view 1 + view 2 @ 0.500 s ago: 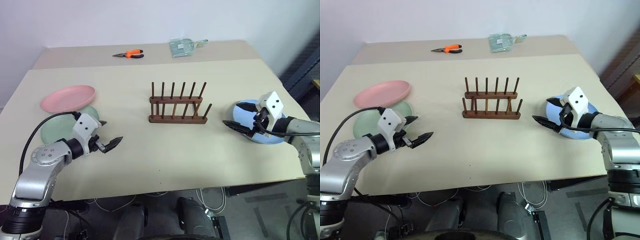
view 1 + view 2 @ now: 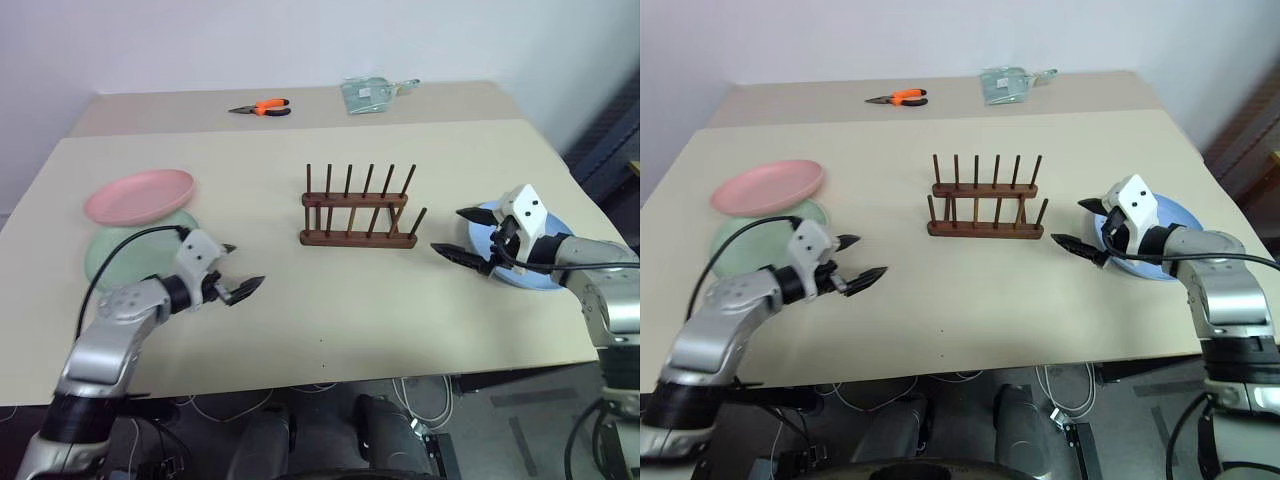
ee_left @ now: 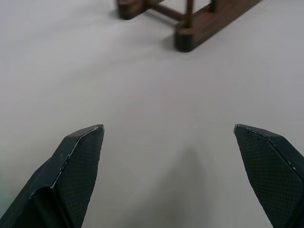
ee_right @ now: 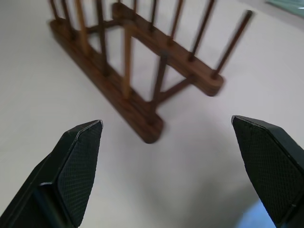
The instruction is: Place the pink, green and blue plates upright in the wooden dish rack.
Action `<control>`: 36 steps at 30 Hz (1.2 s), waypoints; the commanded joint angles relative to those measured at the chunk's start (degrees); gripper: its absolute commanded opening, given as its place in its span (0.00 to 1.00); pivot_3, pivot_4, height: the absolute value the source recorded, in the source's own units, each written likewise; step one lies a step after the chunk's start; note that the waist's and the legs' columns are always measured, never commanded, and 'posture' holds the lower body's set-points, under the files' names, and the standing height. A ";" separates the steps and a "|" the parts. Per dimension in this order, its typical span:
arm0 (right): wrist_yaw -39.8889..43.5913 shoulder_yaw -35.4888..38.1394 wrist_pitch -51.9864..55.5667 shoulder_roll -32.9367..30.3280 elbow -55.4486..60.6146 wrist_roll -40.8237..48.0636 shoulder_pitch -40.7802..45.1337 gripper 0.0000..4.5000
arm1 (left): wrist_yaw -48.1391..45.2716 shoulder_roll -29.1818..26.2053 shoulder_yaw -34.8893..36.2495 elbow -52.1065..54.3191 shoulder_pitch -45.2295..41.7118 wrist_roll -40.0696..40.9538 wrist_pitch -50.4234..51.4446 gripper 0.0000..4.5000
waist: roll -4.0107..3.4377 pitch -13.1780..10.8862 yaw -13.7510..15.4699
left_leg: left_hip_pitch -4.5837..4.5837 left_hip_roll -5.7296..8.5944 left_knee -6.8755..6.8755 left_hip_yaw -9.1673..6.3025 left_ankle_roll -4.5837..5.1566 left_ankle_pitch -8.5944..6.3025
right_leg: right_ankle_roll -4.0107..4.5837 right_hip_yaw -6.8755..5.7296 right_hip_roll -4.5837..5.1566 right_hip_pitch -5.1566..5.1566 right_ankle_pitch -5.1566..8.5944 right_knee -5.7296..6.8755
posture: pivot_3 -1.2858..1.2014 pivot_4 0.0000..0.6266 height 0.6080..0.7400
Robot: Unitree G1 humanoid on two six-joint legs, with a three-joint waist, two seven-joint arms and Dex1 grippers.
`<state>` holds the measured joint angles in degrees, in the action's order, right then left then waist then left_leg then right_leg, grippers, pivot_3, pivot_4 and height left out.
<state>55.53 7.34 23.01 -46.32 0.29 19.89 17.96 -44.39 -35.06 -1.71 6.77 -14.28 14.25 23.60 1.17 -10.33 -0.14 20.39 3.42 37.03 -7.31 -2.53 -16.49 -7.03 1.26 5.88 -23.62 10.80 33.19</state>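
The wooden dish rack (image 2: 358,210) stands with no plates in it at the table's middle. At the left, the pink plate (image 2: 138,196) lies flat, overlapping the green plate (image 2: 120,250). My left gripper (image 2: 243,267) hovers open just right of the green plate, pointing at the rack, whose near end (image 3: 199,23) shows in the left wrist view. The blue plate (image 2: 548,280) lies flat at the right. My right gripper (image 2: 450,231) is open over its left rim, aimed at the rack (image 4: 137,95). Nothing is between either gripper's fingers.
Orange-handled pliers (image 2: 262,108) and a translucent green dustpan (image 2: 368,95) lie at the table's far edge. A black cable loops from my left arm over the green plate. Bare tabletop (image 2: 330,300) lies between the rack and the front edge.
Both grippers have moved inward toward the rack: the left one away from the green plate, the right one leftward over the blue plate's rim. Both stay open.
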 commanded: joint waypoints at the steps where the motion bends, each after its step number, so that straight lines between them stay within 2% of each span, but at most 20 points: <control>1: -1.10 2.48 2.45 -0.74 7.72 2.12 -3.29 0.99 | -3.81 1.67 -4.56 -9.92 -8.58 -3.39 -5.91 1.00 | 0.00 0.00 0.26 | 0.00 0.01 0.02 0.02 0.00 0.00 | -0.04 0.01 0.00 -0.01 -0.02 0.00 | 0.52 0.24 1.00; 5: -4.08 4.26 5.59 0.37 17.11 3.89 -9.30 0.99 | -11.23 6.56 -10.65 -29.17 -21.44 -6.94 -13.35 1.00 | -0.01 0.01 0.86 | 0.02 0.04 0.07 0.01 0.00 0.00 | -0.15 0.00 0.00 0.01 -0.09 0.00 | 0.52 0.24 1.00; 9: -7.15 5.63 8.44 1.20 23.42 5.57 -12.88 0.99 | -15.02 10.58 -13.25 -42.48 -28.81 -9.98 -20.06 1.00 | 0.03 0.00 0.63 | 0.02 0.05 0.07 0.03 0.04 -0.02 | -0.17 0.01 0.01 0.02 -0.10 -0.06 | 0.52 0.24 1.00; 12: -8.98 8.27 8.98 1.61 26.94 6.10 -17.09 0.99 | -14.88 17.28 -14.57 -55.30 -35.46 -12.33 -23.41 1.00 | 0.06 -0.01 1.30 | 0.03 0.04 0.08 -0.01 0.06 -0.03 | -0.20 -0.05 0.00 0.01 -0.11 -0.02 | 0.52 0.24 1.00; 15: -10.23 8.82 9.05 1.74 28.62 6.18 -18.73 1.00 | -14.00 19.74 -13.24 -61.07 -37.68 -13.30 -26.22 0.82 | 0.08 0.00 1.10 | 0.05 0.07 0.19 -0.07 0.06 -0.03 | -0.34 -0.10 0.02 0.15 -0.05 -0.11 | 0.52 0.24 1.00; 16: -10.52 9.05 8.68 1.70 28.81 5.90 -19.25 1.00 | -14.21 20.29 -12.75 -61.66 -37.76 -13.16 -26.93 0.71 | 0.08 0.00 0.97 | 0.05 0.07 0.18 -0.06 0.07 -0.03 | -0.40 -0.10 0.03 0.17 -0.01 -0.13 | 0.52 0.24 1.00; 21: -10.82 9.40 8.21 1.05 29.37 5.70 -20.52 1.00 | -16.67 20.86 -11.97 -59.35 -35.77 -12.80 -28.97 0.19 | 0.08 0.00 0.79 | -0.01 0.04 0.12 -0.06 0.08 -0.04 | -0.44 -0.10 0.03 0.13 -0.01 -0.08 | 0.52 0.24 1.00; 25: -9.42 9.53 8.78 -0.76 28.79 6.11 -19.96 1.00 | -20.70 19.26 -12.63 -47.89 -30.61 -11.36 -26.32 0.18 | 0.04 0.01 0.76 | -0.01 0.04 0.10 -0.07 0.08 -0.04 | -0.43 -0.09 0.02 0.13 -0.02 -0.08 | 0.52 0.24 1.00; 30: -6.19 9.91 9.13 -4.02 27.02 6.22 -21.00 1.00 | -26.67 14.79 -14.65 -28.34 -22.03 -9.51 -18.21 0.18 | 0.04 0.00 0.80 | 0.00 0.02 0.10 -0.08 0.08 -0.05 | -0.29 -0.09 0.02 0.13 -0.09 -0.08 | 0.52 0.24 1.00; 33: -4.38 9.97 9.63 -5.25 26.75 6.83 -22.02 1.00 | -26.73 12.82 -15.58 -23.41 -20.11 -10.51 -16.16 0.18 | 0.04 0.00 0.95 | 0.01 0.01 0.13 -0.09 0.09 -0.05 | -0.28 -0.09 0.02 0.14 -0.07 -0.08 | 0.52 0.24 1.00; 36: -3.63 9.74 9.49 -6.26 26.60 5.96 -22.95 1.00 | -24.05 12.87 -15.16 -23.15 -20.21 -11.17 -14.20 0.18 | 0.04 0.00 0.91 | 0.01 0.01 0.14 -0.09 0.09 -0.05 | -0.34 -0.09 0.02 0.15 0.02 -0.09 | 0.52 0.24 1.00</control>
<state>51.42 16.03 32.84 -51.32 26.23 25.93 -4.88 -69.76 -22.35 -17.33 -18.30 -33.82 2.92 8.74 1.21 -10.33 0.77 20.39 3.43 37.17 -7.40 -2.44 -16.54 -7.41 1.17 5.90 -23.47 10.83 33.10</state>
